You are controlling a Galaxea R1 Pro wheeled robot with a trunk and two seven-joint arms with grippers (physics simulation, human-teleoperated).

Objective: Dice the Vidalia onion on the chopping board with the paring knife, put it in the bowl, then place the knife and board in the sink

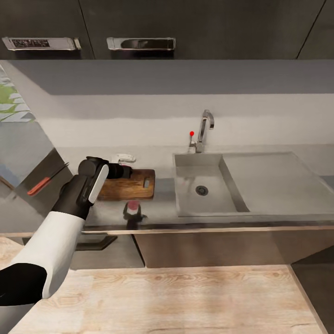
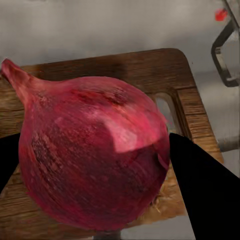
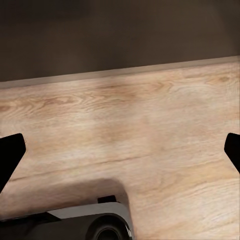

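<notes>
The left gripper (image 2: 95, 165) holds the Vidalia onion (image 2: 92, 152) between its two dark fingers (image 2: 200, 185), one on each side of the bulb. In the left wrist view the onion appears as a deep red-purple bulb with a pointed stem end, directly over the chopping board (image 2: 180, 80).

In the head view the left arm (image 1: 81, 195) reaches over the countertop (image 1: 157, 204), its wrist above the near-left part of the chopping board (image 1: 132, 183). The board lies flat on the countertop, just left of the sink (image 1: 204, 185). A small reddish patch on the glossy counter front, below the board, cannot be identified with certainty.

The sink basin lies right of the board, with the round drain (image 1: 202, 190) in its floor and the flat drainboard (image 1: 269, 178) further right. The tap (image 1: 204, 130) stands behind the basin, its red knob (image 1: 191, 133) beside it. The paring knife (image 1: 46, 180) lies well left of the board — red handle nearest.

The right gripper (image 3: 120, 150) is spread wide and empty, its fingertips (image 3: 10, 150) at the picture edges, over the pale wood floor (image 3: 130, 130).
</notes>
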